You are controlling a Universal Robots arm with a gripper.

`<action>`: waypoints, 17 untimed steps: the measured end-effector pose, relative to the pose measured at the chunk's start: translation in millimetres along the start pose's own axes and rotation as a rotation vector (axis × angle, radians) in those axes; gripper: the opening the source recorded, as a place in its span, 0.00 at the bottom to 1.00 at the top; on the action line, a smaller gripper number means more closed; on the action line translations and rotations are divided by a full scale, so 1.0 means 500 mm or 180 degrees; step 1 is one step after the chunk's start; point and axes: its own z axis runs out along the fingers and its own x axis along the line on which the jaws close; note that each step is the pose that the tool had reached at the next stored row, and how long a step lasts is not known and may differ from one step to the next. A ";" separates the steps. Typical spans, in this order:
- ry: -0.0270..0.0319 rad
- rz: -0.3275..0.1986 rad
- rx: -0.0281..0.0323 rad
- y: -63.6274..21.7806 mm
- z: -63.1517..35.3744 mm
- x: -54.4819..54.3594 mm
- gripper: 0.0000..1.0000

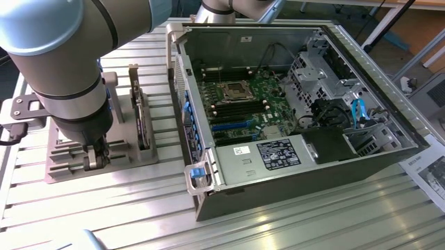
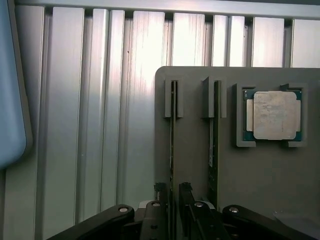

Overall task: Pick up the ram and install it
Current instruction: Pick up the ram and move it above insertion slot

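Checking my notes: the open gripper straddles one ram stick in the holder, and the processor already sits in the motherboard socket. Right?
Not quite. The processor lies in its recess on the holder, near the other ram stick, as the wrist view shows. The rest holds: the open gripper straddles one ram stick in the holder.

Work table of parallel ribbed aluminium profiles. Directly on it: a grey slotted holder toward the exterior view's left, an open computer case lying on its side at centre, and a printed sheet beside the case at the right edge.
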 end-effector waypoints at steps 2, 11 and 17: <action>-0.0001 0.0000 0.0002 0.000 0.003 0.000 0.24; -0.0001 0.0000 0.0001 0.000 0.008 0.000 0.24; -0.0001 0.0000 0.0001 0.000 0.009 -0.001 0.24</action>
